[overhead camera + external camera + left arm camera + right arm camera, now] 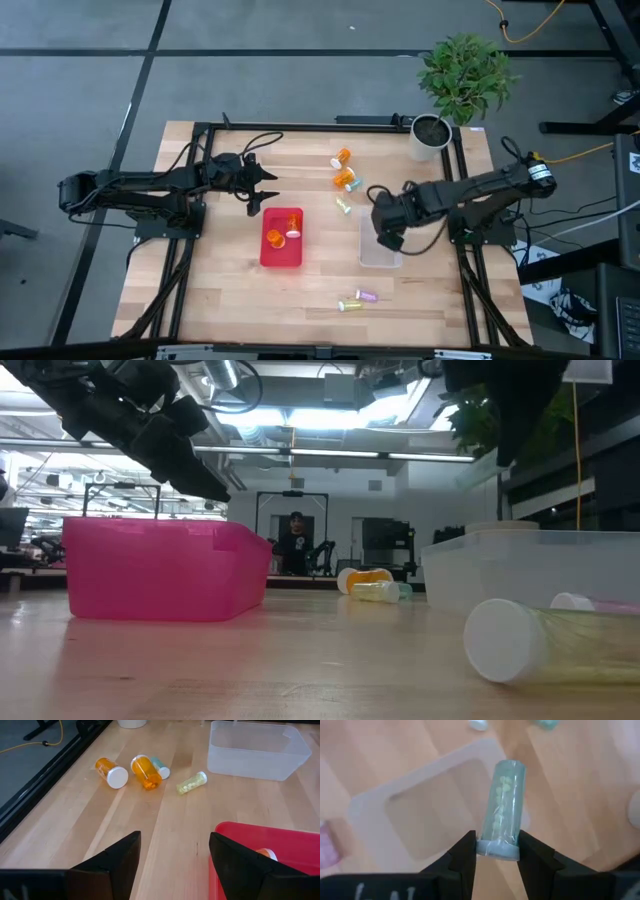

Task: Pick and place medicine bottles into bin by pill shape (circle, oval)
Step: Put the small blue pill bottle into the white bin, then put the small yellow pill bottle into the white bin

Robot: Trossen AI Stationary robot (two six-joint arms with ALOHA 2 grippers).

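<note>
My right gripper (pixel 496 845) hangs above the clear bin (pixel 427 817), shut on a pale green medicine bottle (pixel 504 802) with light pills inside. In the high view this gripper (pixel 389 238) stands over the clear bin (pixel 380 250) at the right. My left gripper (pixel 265 192) waits open, above the table beyond the red bin (pixel 282 240). That bin holds orange bottles (pixel 292 222). Two orange bottles (pixel 111 771) (pixel 146 771), a teal one (pixel 161 768) and a yellowish one (pixel 191 782) lie on their sides on the wood. My right gripper pinches the green bottle by its capped end (pixel 498 851) between its two fingers (pixel 465 855). The fingers come from above, pointing steeply down. The bottle reaches out beyond the fingertips, in line with them, lifted clear over the clear bin's opening.
A pink bottle (pixel 367 296) and a yellow one (pixel 350 305) lie near the table's front edge; the yellow one (pixel 550 640) shows close in the low view. A potted plant (pixel 432 135) stands at the far right corner. Black frame rails (pixel 300 126) border the table.
</note>
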